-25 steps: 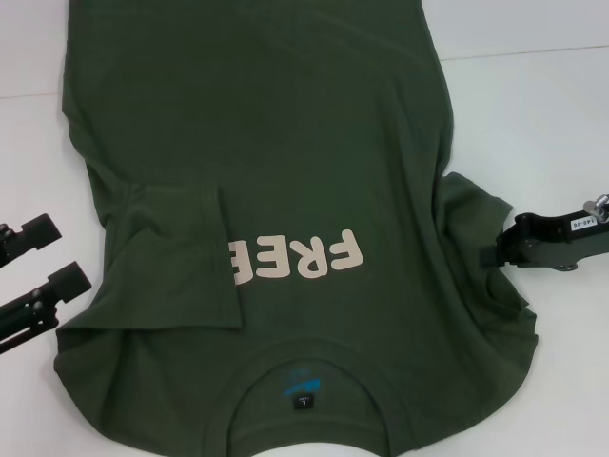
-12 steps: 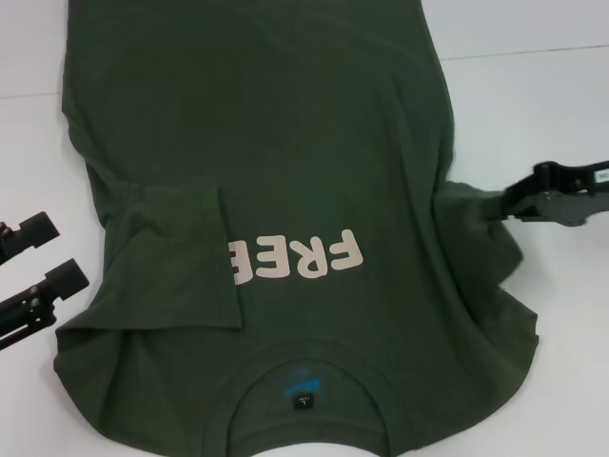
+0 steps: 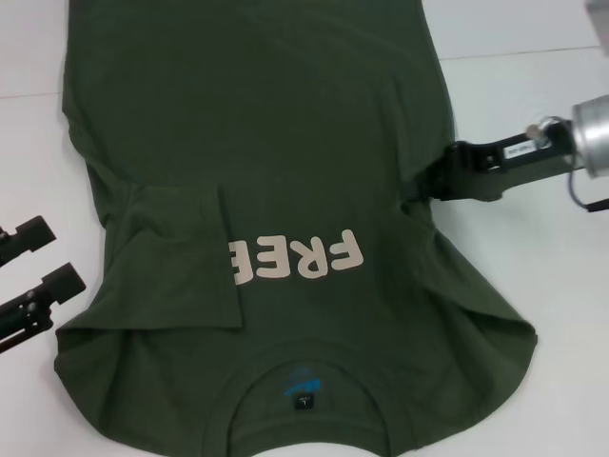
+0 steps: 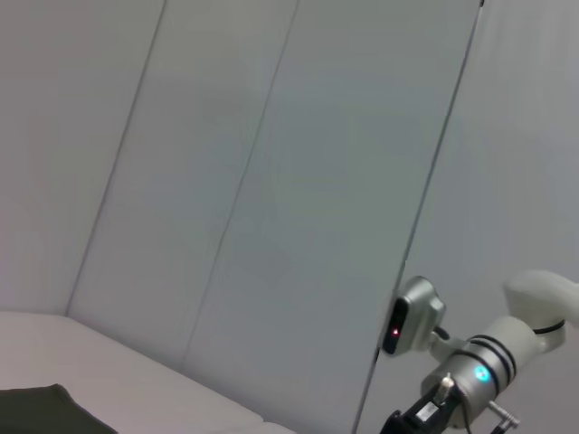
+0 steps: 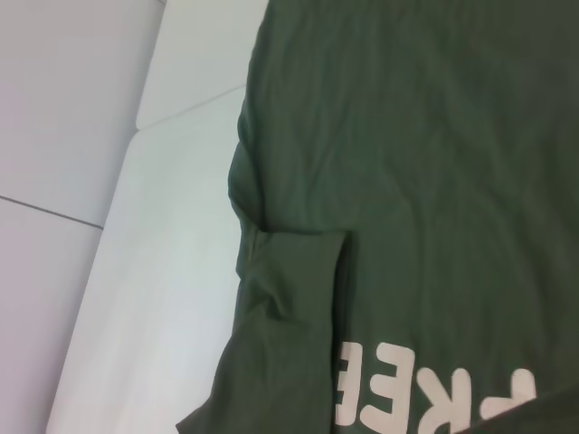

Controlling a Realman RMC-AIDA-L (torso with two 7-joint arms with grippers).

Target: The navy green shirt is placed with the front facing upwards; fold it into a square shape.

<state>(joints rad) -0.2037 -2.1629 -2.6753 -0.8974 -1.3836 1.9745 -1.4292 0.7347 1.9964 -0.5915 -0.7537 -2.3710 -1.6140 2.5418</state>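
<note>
— Where's the work happening?

— On the right. The right gripper (image 3: 430, 183) is pinching the sleeve of the dark olive-green cotton T-shirt (image 3: 257, 133) with cream "FREE" lettering (image 3: 295, 257), which lies spread face up on the white table (image 3: 533, 305). The cloth trails from its tips back toward the shoulder, so I'd say it holds the sleeve to fold it inward over the chest.

— And the other side?

— The opposite sleeve (image 3: 181, 257) already lies folded over the front, covering the end of the lettering. The left gripper (image 3: 33, 267) sits parked off that edge, its fingers spread, touching nothing.

— What's changed?

— A second ago the right gripper was out at the sleeve's edge; now it's carried the fabric in over the shirt's body. The left one hasn't moved.
</note>
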